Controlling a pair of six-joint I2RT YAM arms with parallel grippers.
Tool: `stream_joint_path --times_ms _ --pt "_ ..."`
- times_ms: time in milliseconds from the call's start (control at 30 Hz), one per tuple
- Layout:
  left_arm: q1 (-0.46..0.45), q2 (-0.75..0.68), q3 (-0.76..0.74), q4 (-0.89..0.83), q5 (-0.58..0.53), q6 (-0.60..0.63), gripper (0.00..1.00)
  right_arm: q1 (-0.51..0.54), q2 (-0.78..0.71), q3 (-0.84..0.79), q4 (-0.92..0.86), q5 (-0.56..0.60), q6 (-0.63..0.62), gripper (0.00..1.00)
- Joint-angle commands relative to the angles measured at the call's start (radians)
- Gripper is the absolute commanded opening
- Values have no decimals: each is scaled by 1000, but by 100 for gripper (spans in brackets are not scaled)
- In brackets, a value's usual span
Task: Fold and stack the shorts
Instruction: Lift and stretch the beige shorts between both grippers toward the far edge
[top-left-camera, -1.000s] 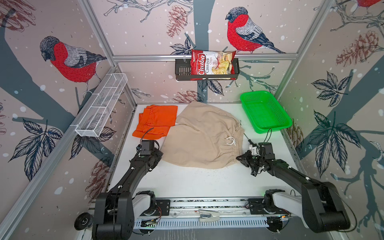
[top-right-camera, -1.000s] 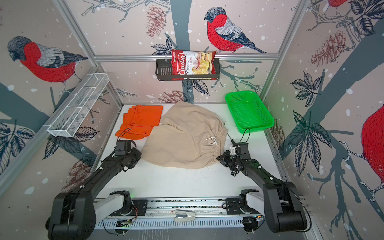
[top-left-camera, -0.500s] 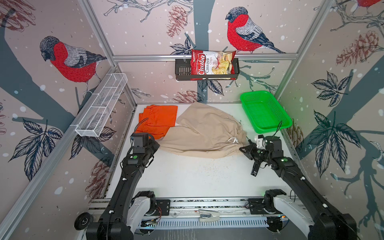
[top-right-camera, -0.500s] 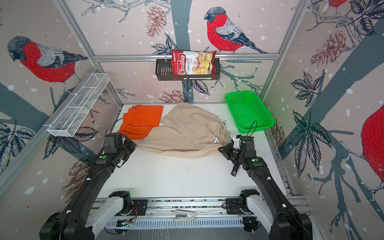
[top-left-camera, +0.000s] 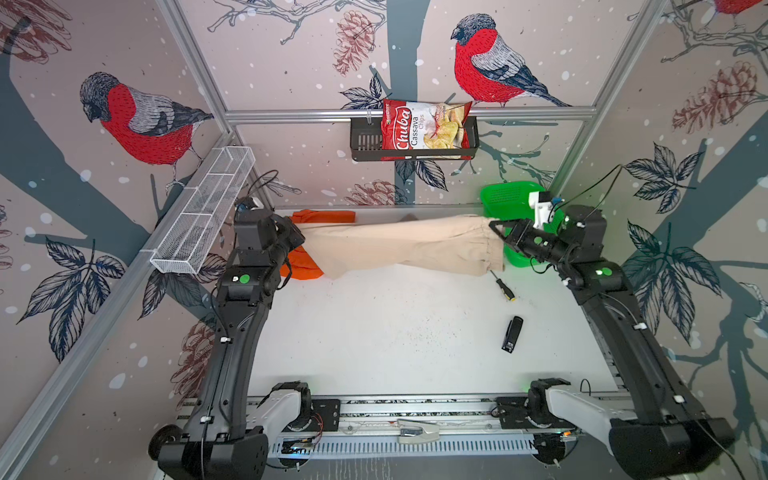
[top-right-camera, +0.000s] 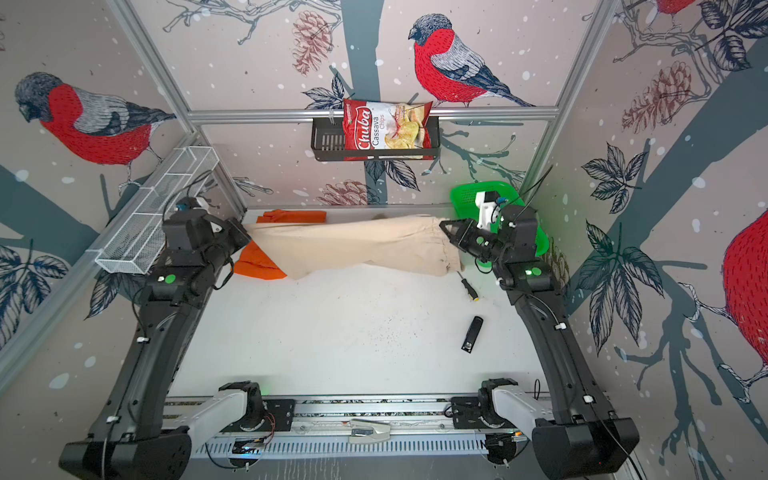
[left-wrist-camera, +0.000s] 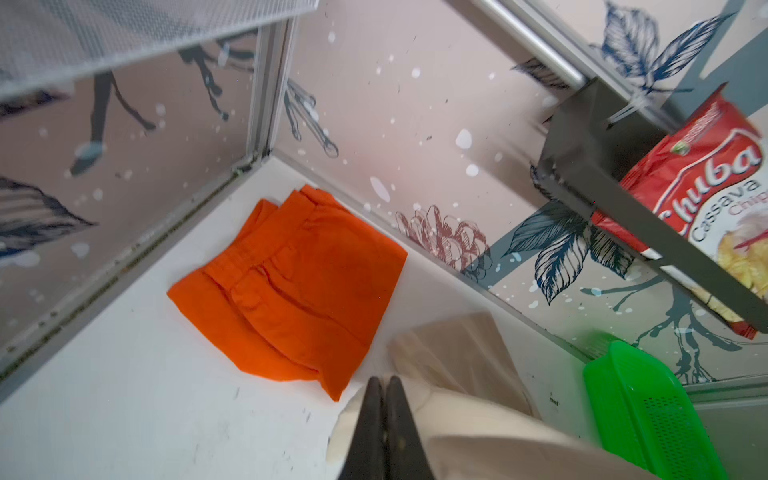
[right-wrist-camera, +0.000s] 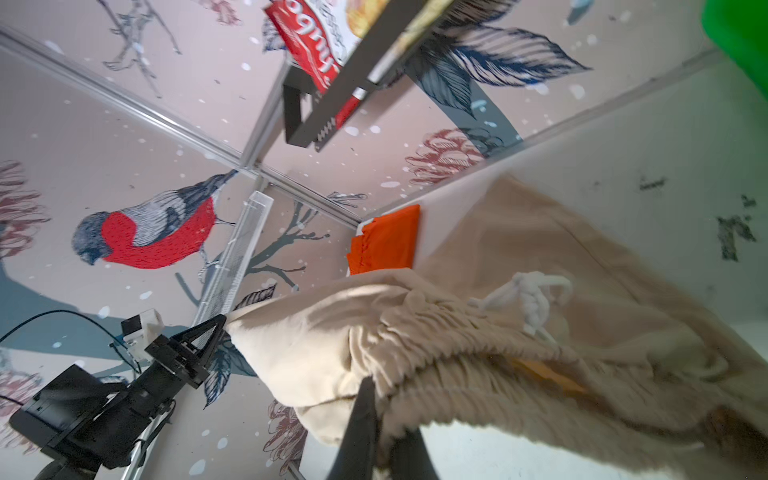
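The green basket sits in the far right corner of the desk, right behind the right pincer. A screwdriver lies on the desk just below that pincer, and a small black object lies nearer the front. On the left wall a white wire rack hangs close beside the left arm. On the back wall a black shelf holds a red chip bag, well above the cloth.

The beige shorts are raised off the desk and pulled out between the two arms over its far part. Their long axis runs from left to right. The gathered waist points right and the leg end points left, and the lower edge rises in the middle.

The left pincer is clamped tight on the leg end, with its tips pressed together over the cloth. The right pincer grips the ruffled waistband, near a knotted white drawstring.

The orange shorts lie folded flat in the far left corner. In both top views they are partly hidden behind the beige cloth and the left arm, with only their edges showing.
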Motion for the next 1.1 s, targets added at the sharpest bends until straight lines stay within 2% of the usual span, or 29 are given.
stream_joint_path --times_ms 0,233,433,567,700,833,900,1067 --pt "3 -6 101 -11 -99 123 0 7 6 115 36 -46 -37 4" --pt "2 -43 283 -9 -153 245 0 14 -43 321 82 -102 -19 4" --pt "2 -22 369 -4 -148 283 0 14 -54 378 124 -105 27 4" --pt "3 40 377 43 -113 281 0 18 14 391 150 -103 46 2" --pt "3 149 399 111 -68 272 0 36 155 442 167 -90 37 2" --pt "3 299 477 161 -48 282 0 49 373 563 194 -98 28 1" --pt "5 380 560 168 -47 294 0 50 506 688 198 -121 35 1" --pt "14 546 838 164 -24 316 0 48 838 1165 185 -202 115 1"
